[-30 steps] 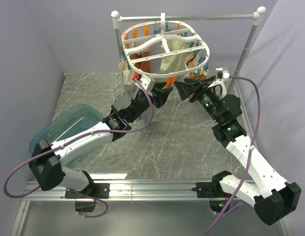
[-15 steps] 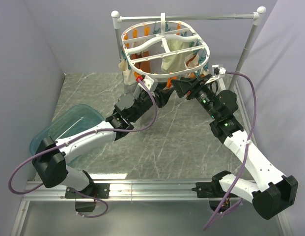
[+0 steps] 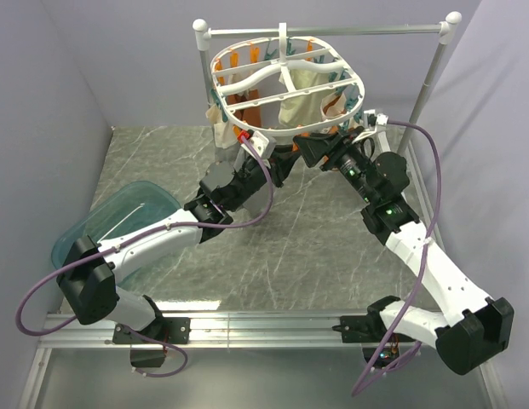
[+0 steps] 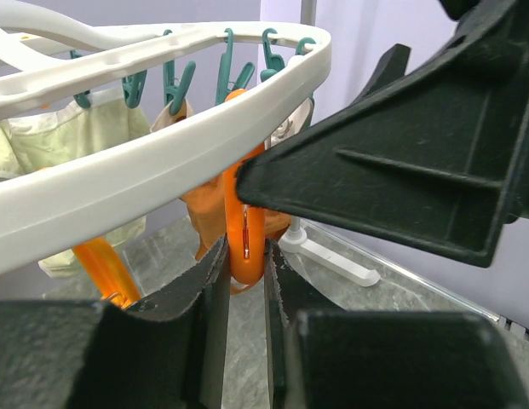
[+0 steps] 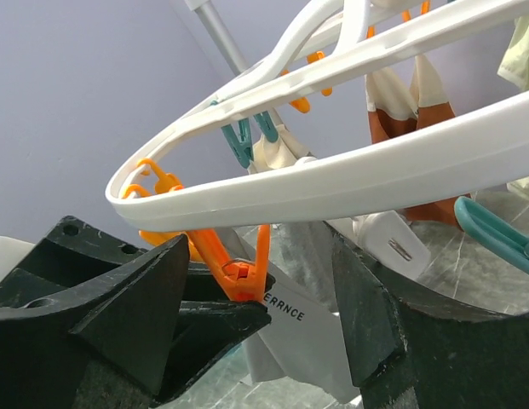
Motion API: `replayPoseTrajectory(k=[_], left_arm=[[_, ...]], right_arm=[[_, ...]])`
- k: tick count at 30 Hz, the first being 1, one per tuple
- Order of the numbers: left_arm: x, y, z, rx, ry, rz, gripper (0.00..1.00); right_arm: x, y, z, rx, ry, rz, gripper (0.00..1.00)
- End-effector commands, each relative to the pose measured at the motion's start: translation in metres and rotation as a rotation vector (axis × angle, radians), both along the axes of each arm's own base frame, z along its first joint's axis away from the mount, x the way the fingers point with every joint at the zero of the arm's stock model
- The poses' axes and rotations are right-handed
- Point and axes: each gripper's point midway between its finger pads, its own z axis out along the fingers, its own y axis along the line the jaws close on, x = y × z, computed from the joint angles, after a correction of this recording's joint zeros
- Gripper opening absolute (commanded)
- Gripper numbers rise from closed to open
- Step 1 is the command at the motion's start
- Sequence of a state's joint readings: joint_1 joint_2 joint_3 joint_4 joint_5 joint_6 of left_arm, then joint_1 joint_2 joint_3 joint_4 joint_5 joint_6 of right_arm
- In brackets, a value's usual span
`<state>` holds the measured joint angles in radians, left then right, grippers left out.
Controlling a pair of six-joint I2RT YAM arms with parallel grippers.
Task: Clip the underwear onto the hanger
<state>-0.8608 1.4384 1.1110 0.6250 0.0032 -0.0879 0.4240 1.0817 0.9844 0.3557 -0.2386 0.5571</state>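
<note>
The white oval hanger (image 3: 285, 85) hangs from the rail, with orange and teal pegs under its rim (image 4: 119, 179). My left gripper (image 4: 245, 256) reaches up below the near rim and is shut on the tail of an orange peg (image 4: 245, 230). In the right wrist view the same peg (image 5: 238, 268) spreads in a V, with a left finger (image 5: 213, 328) against it. My right gripper (image 5: 260, 256) stands open around that spot. Just behind the peg hangs grey cloth (image 5: 302, 247) with a white label (image 5: 307, 341), which looks like the underwear; what holds it is hidden. Both grippers (image 3: 281, 158) (image 3: 311, 152) meet under the rim.
Cream cloths (image 3: 302, 98) and a brown-orange garment (image 5: 400, 111) hang from other pegs. The white rail stand (image 3: 426, 85) carries the hanger, with its foot (image 4: 332, 260) on the marble table. A teal tub (image 3: 119, 221) sits at the left by the left arm.
The left gripper has closed onto the orange peg. The right arm has moved only slightly left under the hanger rim, close against the left gripper.
</note>
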Motion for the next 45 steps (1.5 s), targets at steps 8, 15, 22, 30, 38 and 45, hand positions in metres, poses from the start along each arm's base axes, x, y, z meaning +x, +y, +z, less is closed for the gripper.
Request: replayPoseTrajectory(k=[8, 15, 22, 30, 38, 45], left_arm=[[-0.015, 0.002, 0.035, -0.06, -0.076, -0.043, 0.17], [-0.016, 0.003, 0.033, -0.055, -0.068, -0.047, 0.18], [-0.018, 0.007, 0.027, -0.031, -0.041, -0.042, 0.46], [-0.02, 0.015, 0.025, -0.007, -0.034, -0.02, 0.62], [-0.062, 0.026, -0.004, 0.283, -0.052, -0.227, 0.61], [-0.111, 0.048, -0.096, 0.684, -0.141, -0.455, 0.59]], right_arm=[[-0.003, 0.007, 0.039, 0.064, -0.068, 0.031, 0.74], [-0.001, 0.008, 0.044, 0.094, -0.05, 0.031, 0.5], [-0.001, 0.007, 0.042, 0.088, -0.04, 0.027, 0.22], [-0.001, 0.007, 0.038, 0.082, -0.039, 0.027, 0.0], [0.009, -0.001, 0.035, 0.021, -0.045, -0.053, 0.0], [0.008, 0.001, 0.039, -0.006, -0.064, -0.082, 0.0]])
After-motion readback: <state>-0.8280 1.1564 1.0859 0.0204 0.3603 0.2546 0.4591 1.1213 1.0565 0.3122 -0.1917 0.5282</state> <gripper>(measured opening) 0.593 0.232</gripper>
